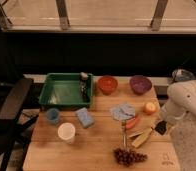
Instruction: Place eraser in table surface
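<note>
My gripper [161,128] hangs at the end of the white arm [183,100], over the right edge of the light-brown wooden table surface [96,146]. It is shut on the eraser [160,128], a small black block held well above the tabletop. The eraser is right of the yellow banana-like piece [141,137] and below the orange fruit [150,107].
A green tray [66,76] with a small bottle [84,82] stands at the back left. Red [107,84] and purple [140,84] bowls stand at the back. A blue sponge [84,117], white cup [66,132], blue cup [52,115], grey cloth [122,111], red carrot-like piece [132,122] and grapes [128,156] lie mid-table. A chair [11,100] is at the left.
</note>
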Controlling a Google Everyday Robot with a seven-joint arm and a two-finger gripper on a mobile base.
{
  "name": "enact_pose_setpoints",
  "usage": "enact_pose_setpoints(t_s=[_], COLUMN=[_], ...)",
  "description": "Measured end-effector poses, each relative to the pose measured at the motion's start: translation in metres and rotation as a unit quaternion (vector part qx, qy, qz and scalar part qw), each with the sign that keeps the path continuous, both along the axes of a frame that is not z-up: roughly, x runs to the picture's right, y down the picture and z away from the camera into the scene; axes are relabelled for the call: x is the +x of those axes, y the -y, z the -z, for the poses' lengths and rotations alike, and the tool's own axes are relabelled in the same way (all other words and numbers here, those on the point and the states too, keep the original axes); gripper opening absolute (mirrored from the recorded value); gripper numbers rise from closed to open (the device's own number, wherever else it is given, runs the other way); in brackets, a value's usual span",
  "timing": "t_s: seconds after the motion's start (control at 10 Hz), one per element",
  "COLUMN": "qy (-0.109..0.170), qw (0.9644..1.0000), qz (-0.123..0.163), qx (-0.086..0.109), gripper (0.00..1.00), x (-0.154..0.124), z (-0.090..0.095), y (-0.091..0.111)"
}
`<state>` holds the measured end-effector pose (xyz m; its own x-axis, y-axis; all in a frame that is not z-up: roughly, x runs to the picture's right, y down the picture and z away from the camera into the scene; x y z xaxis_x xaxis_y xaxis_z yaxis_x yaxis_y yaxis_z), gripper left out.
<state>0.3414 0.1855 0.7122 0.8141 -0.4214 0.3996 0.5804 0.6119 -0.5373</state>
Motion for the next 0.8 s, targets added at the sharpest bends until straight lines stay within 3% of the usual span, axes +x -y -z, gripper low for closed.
enact_pose_setpoints(t_s=[0.2, 0.4, 0.6, 0.8], qy=[-0.009, -0.007, -0.003, -0.008], qw=[0.9996, 0.999, 0.9979, 0.9959], qz=[-0.015, -0.031, -0.058, -0.089], qx=[0.022, 0.032, 0.029, 0.005], gripper=[0.2, 0.2, 0.2, 0.2], x=[-0.002, -0.003, 0.0, 0.009], z=[0.008, 0.011, 0.009, 0.005], y=[0.018, 0.024, 0.02, -0.001])
